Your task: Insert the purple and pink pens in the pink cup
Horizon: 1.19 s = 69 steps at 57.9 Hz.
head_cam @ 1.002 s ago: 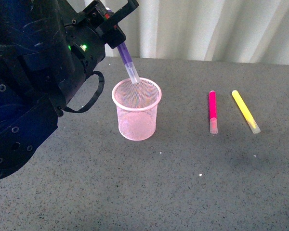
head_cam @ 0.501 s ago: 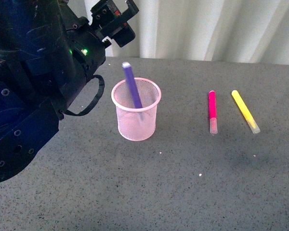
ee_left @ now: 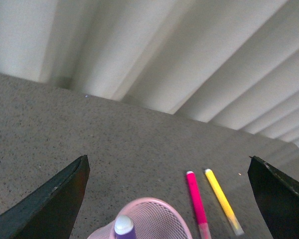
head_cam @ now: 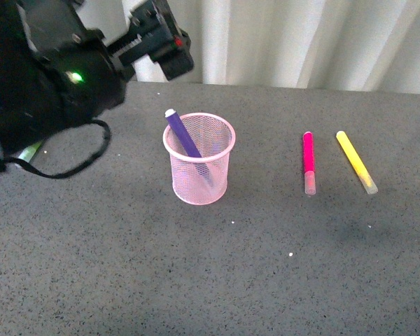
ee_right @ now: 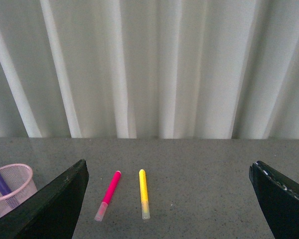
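Purple pen (head_cam: 184,136) is now leaning in the cup (head_cam: 196,187). Left gripper (head_cam: 161,43) is backing off, jaws apart, right gripper (ee_right: 168,199) likewise. Pink pen (head_cam: 309,159) is waiting.

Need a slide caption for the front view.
Purple pen leans inside pink cup; pink pen lies on table; left gripper open.

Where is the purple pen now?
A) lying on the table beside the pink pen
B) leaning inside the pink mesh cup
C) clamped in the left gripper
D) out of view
B: the purple pen leans inside the pink mesh cup, its top end above the rim.
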Available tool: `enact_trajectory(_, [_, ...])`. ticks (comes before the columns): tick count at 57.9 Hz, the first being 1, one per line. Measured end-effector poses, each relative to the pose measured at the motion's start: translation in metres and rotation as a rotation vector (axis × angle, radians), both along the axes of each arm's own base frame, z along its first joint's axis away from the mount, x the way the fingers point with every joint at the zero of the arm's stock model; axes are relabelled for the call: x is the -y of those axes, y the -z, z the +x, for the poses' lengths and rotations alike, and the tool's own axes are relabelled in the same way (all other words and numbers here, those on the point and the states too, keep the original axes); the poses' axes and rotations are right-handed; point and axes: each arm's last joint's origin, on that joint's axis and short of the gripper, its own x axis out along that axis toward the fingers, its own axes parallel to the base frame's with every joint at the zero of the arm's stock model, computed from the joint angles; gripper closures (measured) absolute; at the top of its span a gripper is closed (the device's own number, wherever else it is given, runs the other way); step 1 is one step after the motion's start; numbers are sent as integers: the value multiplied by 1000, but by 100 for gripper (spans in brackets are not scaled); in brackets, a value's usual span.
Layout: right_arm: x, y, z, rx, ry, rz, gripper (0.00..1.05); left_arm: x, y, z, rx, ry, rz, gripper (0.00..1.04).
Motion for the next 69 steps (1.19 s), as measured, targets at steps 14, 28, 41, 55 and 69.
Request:
enact_trajectory(14, [0, 0, 0, 0, 0, 0, 7, -80, -62, -57, 29, 187, 102, 7])
enact_trajectory(28, [0, 0, 0, 0, 0, 0, 7, -143, -69, -103, 35, 83, 133, 7])
enact_trajectory(41, [0, 0, 0, 0, 0, 0, 7, -149, -49, -131, 204, -369, 410, 36])
enact_trajectory(55, [0, 0, 0, 0, 0, 0, 7, -131, -35, -158, 211, -386, 458, 77])
enact_trajectory(69, [0, 0, 0, 0, 0, 0, 7, -120, -37, -176, 223, -393, 469, 101])
